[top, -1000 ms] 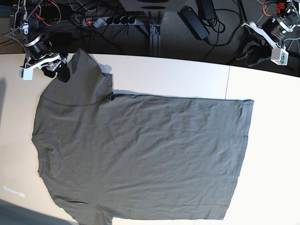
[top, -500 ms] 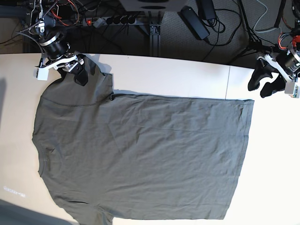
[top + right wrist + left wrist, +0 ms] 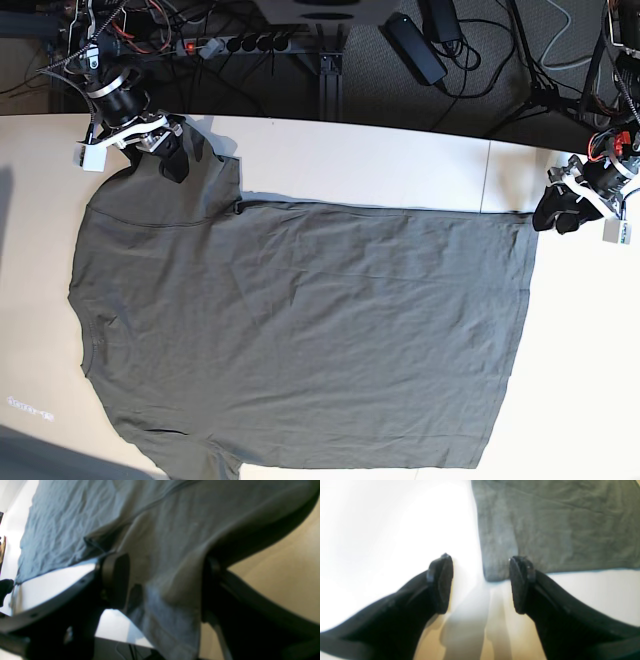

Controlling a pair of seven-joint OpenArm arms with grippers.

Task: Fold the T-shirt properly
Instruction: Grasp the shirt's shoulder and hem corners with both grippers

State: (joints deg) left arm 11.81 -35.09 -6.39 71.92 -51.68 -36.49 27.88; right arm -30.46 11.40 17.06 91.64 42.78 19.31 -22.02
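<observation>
The right gripper [image 3: 165, 585] is wide around the T-shirt [image 3: 300, 330] sleeve and the left gripper [image 3: 481, 583] is wide at the hem corner, so both must pinch next.

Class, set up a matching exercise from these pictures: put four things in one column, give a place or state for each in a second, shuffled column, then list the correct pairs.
Column 1
1. T-shirt
2. left end effector
3. right end effector
4. power strip

Column 2
A. open, at the shirt's hem corner
B. on the floor beyond the table
C. spread flat on the table
D. open, with sleeve cloth between its fingers

Pairs: 1-C, 2-A, 3-D, 4-B
</observation>
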